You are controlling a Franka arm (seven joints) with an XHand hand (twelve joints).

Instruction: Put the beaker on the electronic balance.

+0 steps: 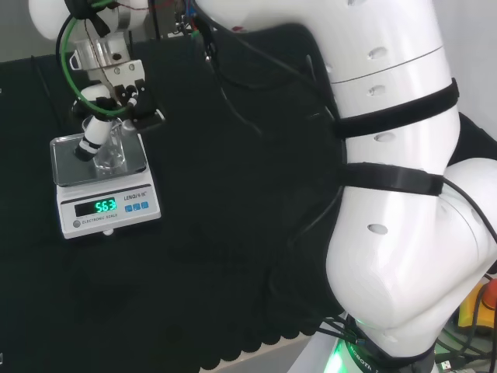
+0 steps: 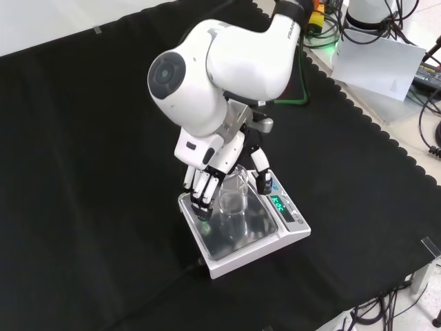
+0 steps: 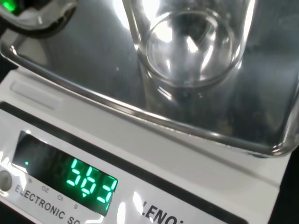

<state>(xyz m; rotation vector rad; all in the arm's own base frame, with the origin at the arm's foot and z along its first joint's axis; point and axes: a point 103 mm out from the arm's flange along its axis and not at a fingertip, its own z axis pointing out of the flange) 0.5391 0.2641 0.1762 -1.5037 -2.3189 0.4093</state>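
Out on the black-clothed desk (image 2: 83, 207) in the front view stands a white electronic balance (image 2: 293, 227) with a lit green display (image 3: 91, 183) — its steel pan (image 2: 238, 238) carries a clear glass beaker (image 2: 234, 200), upright and apparently empty. Just behind and over it, the black and white hand (image 2: 207, 176) reaches down, fingers (image 2: 201, 200) on one side of the beaker and thumb (image 2: 262, 179) on the other, bracketing the glass; whether they touch it cannot be told. Farther back, the white arm (image 2: 227, 55) rises toward the view's top. The beaker seems already placed. The risk now is in letting go — a finger catching the rim as the hand lifts could tip the light glass or drag it off the pan.
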